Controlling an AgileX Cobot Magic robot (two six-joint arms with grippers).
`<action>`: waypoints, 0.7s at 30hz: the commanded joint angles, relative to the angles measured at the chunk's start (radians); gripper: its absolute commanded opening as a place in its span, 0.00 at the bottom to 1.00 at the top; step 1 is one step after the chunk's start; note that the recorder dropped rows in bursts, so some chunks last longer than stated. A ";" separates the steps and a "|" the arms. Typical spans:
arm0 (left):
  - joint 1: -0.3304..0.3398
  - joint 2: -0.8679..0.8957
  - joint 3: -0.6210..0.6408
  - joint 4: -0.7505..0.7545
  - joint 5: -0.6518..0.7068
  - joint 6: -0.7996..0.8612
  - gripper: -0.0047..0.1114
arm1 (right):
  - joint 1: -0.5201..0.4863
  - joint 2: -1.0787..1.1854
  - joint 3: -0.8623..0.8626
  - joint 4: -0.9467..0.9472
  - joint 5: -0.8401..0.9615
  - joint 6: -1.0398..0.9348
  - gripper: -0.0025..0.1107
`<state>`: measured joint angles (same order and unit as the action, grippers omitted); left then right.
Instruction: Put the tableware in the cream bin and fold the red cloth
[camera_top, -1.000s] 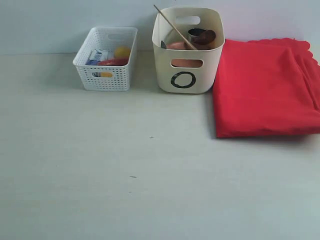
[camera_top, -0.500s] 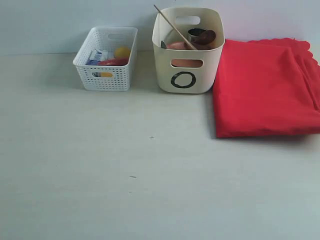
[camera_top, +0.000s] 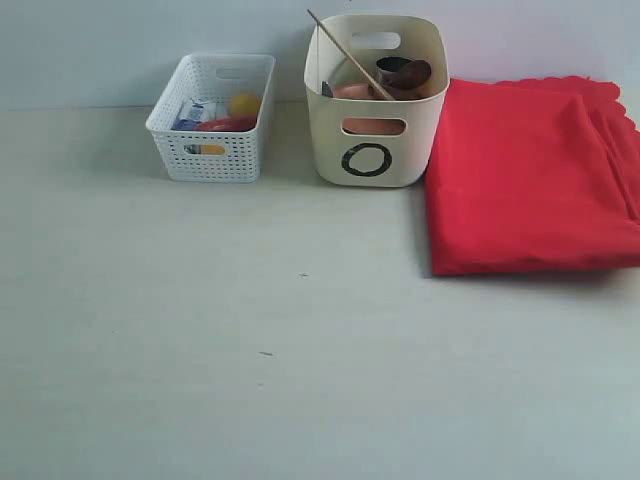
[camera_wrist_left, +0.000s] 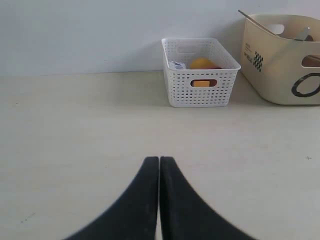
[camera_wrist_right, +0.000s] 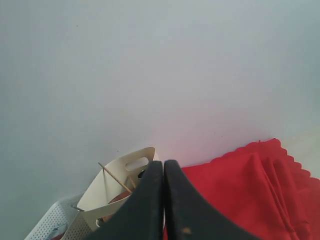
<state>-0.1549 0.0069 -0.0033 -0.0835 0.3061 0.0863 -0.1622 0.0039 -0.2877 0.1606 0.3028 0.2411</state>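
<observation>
We see our left gripper (camera_wrist_left: 159, 160) pressed together, empty, well above the table (camera_top: 300, 350), with the cream bin (camera_top: 375, 150) well ahead. Our right gripper (camera_wrist_right: 163, 163), likewise pressed together, hangs apart from the red cloth (camera_top: 525, 180) lying just beside that bin.

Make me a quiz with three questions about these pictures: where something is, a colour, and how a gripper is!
1. In the exterior view, the red cloth lies where, compared with the cream bin? A) on its left B) on its right C) inside it.
2. The bin's ring mark is: A) black B) blue C) green.
3. The left gripper is: A) wide open B) shut, empty C) gripping the cloth.
Answers: 1B, the cloth sits beside the bin's right wall; 2A, the ring is black; 3B, its jaws meet with nothing between.
</observation>
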 joint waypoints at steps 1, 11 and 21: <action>0.003 -0.007 0.003 -0.002 -0.001 -0.010 0.06 | -0.001 -0.004 0.004 -0.003 0.002 -0.005 0.02; 0.003 -0.007 0.003 -0.002 -0.001 -0.010 0.06 | -0.001 -0.004 0.004 -0.003 0.002 -0.005 0.02; 0.003 -0.007 0.003 -0.002 -0.001 -0.010 0.06 | 0.042 -0.004 0.067 -0.008 -0.075 0.041 0.02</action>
<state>-0.1549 0.0069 -0.0033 -0.0835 0.3061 0.0863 -0.1524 0.0039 -0.2632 0.1606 0.2770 0.2691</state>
